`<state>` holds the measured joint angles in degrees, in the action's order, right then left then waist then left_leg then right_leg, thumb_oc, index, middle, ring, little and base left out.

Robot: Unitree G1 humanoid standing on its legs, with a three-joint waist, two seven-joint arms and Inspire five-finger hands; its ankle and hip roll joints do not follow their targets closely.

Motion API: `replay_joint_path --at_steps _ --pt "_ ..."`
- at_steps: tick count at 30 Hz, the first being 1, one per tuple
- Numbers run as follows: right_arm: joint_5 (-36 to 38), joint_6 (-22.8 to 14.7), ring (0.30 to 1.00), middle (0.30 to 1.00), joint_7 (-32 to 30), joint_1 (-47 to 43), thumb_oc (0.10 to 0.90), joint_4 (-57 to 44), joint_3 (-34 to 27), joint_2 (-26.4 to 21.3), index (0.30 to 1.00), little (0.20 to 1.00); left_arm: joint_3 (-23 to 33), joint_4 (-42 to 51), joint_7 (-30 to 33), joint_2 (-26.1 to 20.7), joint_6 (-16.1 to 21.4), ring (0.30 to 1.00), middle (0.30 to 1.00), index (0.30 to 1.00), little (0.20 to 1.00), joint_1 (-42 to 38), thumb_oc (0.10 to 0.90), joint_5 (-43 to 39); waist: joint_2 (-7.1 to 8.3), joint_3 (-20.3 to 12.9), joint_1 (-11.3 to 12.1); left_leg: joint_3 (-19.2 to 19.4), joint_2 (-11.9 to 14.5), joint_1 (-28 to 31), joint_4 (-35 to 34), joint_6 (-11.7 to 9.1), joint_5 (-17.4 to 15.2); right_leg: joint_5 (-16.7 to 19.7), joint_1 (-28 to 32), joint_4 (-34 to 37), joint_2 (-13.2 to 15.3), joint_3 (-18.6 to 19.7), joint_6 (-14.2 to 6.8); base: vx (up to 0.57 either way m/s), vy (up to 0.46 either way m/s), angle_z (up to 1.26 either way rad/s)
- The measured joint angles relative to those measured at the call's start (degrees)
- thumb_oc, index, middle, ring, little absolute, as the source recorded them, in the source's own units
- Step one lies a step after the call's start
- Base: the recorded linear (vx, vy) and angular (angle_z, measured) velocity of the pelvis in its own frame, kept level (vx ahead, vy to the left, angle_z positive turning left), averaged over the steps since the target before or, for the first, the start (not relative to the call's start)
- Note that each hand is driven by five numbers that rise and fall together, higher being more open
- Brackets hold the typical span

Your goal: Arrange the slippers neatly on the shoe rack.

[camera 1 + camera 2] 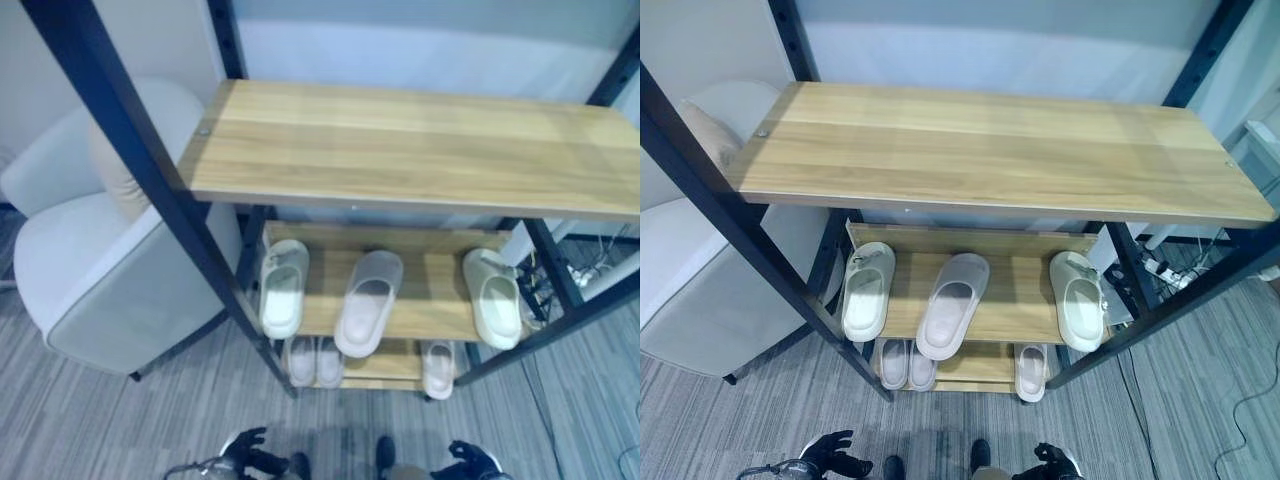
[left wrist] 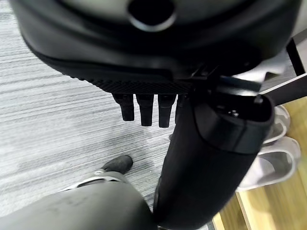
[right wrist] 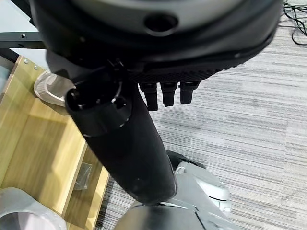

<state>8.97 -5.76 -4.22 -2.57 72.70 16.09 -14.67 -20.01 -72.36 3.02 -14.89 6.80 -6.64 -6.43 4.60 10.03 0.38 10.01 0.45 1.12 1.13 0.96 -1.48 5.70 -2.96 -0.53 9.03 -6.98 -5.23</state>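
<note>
The shoe rack [image 1: 420, 150] has a wide wooden top board and two lower shelves. On the middle shelf lie a cream slipper [image 1: 283, 288] at the left, a pale grey slipper [image 1: 368, 302] in the middle, angled and overhanging the front edge, and another cream slipper [image 1: 495, 298] at the right. The bottom shelf holds a pair of slippers [image 1: 313, 360] and a single slipper [image 1: 438, 368]. My left hand [image 1: 250, 447] and right hand [image 1: 468, 457] hang low over the carpet in front of the rack, both open and holding nothing. Past the left hand's fingers [image 2: 146, 109] there is only carpet.
A white armchair [image 1: 90, 260] stands tight against the rack's left post. Cables and a power strip [image 1: 590, 270] lie on the floor behind the rack's right side. Grey striped carpet [image 1: 120, 420] runs in front.
</note>
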Motion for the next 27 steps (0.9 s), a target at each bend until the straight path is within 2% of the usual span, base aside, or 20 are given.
replay_joint_path --at_steps 4,7,9,12,15,17,21,24,27 --pt "0.0 0.0 0.9 0.9 0.0 0.7 0.8 0.0 0.1 0.5 0.9 0.9 0.0 3.1 0.0 -0.5 0.8 0.9 0.9 0.9 0.9 1.4 0.8 -0.1 0.61 -0.3 0.3 -0.3 0.2 0.2 -1.3 -0.8 0.6 -0.5 0.5 1.7 0.1 -1.8 0.2 0.01 -0.053 0.03" --pt "0.0 0.0 0.9 0.9 0.0 1.0 0.8 -0.1 0.1 0.5 0.9 0.9 0.0 6.2 -0.1 -0.5 0.9 0.9 0.9 0.9 0.9 2.5 0.8 -0.1 0.36 -0.5 0.6 -0.9 0.5 0.6 -2.2 -1.2 1.5 0.2 1.5 3.6 -0.6 -1.9 0.2 -0.01 -0.082 0.07" --pt "0.0 -0.1 0.9 0.9 0.0 2.3 0.8 -1.1 0.1 0.2 0.9 0.9 -0.1 12.4 -0.3 -0.6 0.8 0.9 0.9 0.9 0.9 5.0 0.8 -2.3 -0.01 -0.7 1.1 -1.1 0.8 1.3 -2.8 -1.4 2.4 1.9 3.1 5.7 -1.2 -2.0 0.4 -0.02 -0.069 0.03" --pt "-0.1 -0.2 0.9 0.9 0.0 3.8 0.8 -3.3 0.0 -0.4 0.9 0.9 -0.1 26.6 -2.3 -2.1 1.4 0.9 0.9 0.9 0.9 10.2 0.8 -5.4 -0.43 -0.8 1.4 -2.2 1.2 2.0 -2.9 -1.5 2.6 1.7 4.4 5.6 -1.6 -3.2 0.4 -0.02 -0.041 0.16" --pt "-1.1 -0.3 0.9 0.9 0.2 4.4 0.8 -5.2 -0.4 -0.9 0.9 0.9 0.1 36.8 -3.7 -3.7 1.9 0.9 0.9 0.9 0.9 13.2 0.8 -7.3 -0.94 -0.9 1.6 -2.9 1.4 2.0 -3.1 -1.7 2.8 1.5 4.8 5.9 -1.7 -3.7 0.5 -0.03 -0.038 0.13" --pt "-2.1 -0.4 0.9 0.9 0.6 4.6 0.8 -5.3 -1.2 -1.6 0.9 0.9 0.0 44.0 -5.5 -6.1 2.2 0.9 0.9 0.9 0.9 15.6 0.8 -9.1 -1.96 -1.2 1.5 -3.9 1.4 2.1 -3.5 -1.9 3.0 0.9 5.3 5.9 -1.7 -4.7 0.2 -0.03 -0.039 0.22" --pt "-2.2 -0.3 0.9 0.9 0.6 5.0 0.8 -5.3 -1.2 -3.2 0.9 0.9 1.2 48.0 -6.6 -7.6 2.1 0.9 0.9 0.9 0.9 17.9 0.8 -9.7 -4.09 -1.5 2.4 -4.4 1.5 2.9 -4.6 -1.9 3.3 0.7 5.7 6.0 -1.8 -5.1 0.0 -0.01 -0.017 0.07" --pt "-2.2 -0.2 0.9 0.9 0.7 5.0 0.8 -5.4 -1.2 -3.8 0.9 0.9 1.8 49.8 -7.9 -8.1 1.9 0.9 0.9 0.9 0.9 19.7 0.8 -12.9 -4.67 -1.5 2.9 -4.9 1.6 3.0 -4.6 -2.0 3.5 0.5 6.0 6.0 -1.9 -5.5 0.3 0.0 -0.018 0.07" --pt "-2.2 -0.2 0.9 0.9 0.7 5.2 0.8 -5.4 -1.2 -3.8 0.9 0.9 1.8 52.1 -8.8 -9.1 1.8 0.9 0.9 0.9 0.9 21.2 0.8 -14.1 -4.54 -1.4 2.9 -5.7 1.7 3.0 -4.6 -2.0 3.7 0.4 6.4 6.0 -2.0 -6.2 0.4 0.01 -0.021 0.14"
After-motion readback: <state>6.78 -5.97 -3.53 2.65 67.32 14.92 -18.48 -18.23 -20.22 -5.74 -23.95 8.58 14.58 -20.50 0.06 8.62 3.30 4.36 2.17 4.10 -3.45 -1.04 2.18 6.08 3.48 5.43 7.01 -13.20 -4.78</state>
